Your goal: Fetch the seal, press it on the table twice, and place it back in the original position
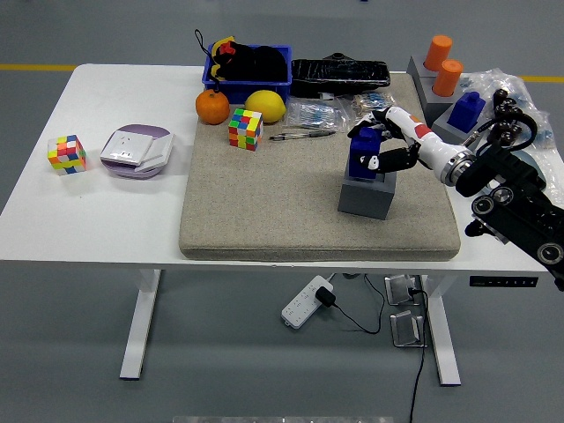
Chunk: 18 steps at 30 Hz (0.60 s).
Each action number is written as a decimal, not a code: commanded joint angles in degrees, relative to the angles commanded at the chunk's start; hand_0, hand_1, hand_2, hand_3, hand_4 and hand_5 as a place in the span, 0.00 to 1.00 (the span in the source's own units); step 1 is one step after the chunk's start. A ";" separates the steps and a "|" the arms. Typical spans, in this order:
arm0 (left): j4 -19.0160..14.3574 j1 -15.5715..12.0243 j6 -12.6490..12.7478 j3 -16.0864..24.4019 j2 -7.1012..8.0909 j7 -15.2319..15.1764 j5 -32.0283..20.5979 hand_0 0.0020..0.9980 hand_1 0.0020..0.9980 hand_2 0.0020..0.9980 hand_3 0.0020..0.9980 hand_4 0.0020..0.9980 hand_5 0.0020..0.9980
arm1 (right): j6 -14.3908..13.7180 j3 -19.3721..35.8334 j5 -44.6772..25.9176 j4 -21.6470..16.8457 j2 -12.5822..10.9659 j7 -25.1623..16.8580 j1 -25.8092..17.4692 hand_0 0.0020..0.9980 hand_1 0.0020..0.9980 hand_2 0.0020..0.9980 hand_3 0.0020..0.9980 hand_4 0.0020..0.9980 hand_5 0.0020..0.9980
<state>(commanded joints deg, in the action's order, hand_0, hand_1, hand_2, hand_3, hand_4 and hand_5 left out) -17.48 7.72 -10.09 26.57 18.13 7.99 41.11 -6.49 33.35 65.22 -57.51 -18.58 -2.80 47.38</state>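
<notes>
White desk (106, 203), beige felt mat (264, 203) covering its right half. Head view: your right hand (381, 145) grips blue block seal (364, 154), which sits at grey holder block (367, 194) near mat's right edge. Looks like return stage; seal being fitted back into holder. Left arm unseen.
</notes>
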 joint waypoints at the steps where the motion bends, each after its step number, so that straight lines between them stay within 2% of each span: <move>1: 0.00 0.02 0.00 0.00 0.01 -0.01 0.01 0.83 0.80 0.76 0.82 0.75 0.31 | 0.16 -0.07 -0.03 0.04 -0.10 0.07 0.15 0.59 0.44 0.44 0.48 0.62 0.00; 9: 0.01 0.08 -0.02 -0.02 -0.06 -0.02 -0.02 0.83 0.80 0.76 0.82 0.75 0.31 | 0.67 -1.33 -0.95 1.57 -0.33 -0.41 1.15 0.59 0.44 0.44 0.47 0.62 0.00; 18: 0.05 0.09 -0.06 -0.21 -0.11 0.02 -0.03 0.83 0.80 0.76 0.82 0.75 0.31 | -0.50 -2.81 -1.62 4.07 0.43 -2.25 1.49 0.59 0.44 0.44 0.47 0.62 0.00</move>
<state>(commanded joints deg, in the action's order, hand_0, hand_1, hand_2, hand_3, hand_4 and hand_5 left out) -17.43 7.81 -10.15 26.36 18.02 8.01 41.08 -6.99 30.54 63.60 -53.44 -18.15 -5.06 48.87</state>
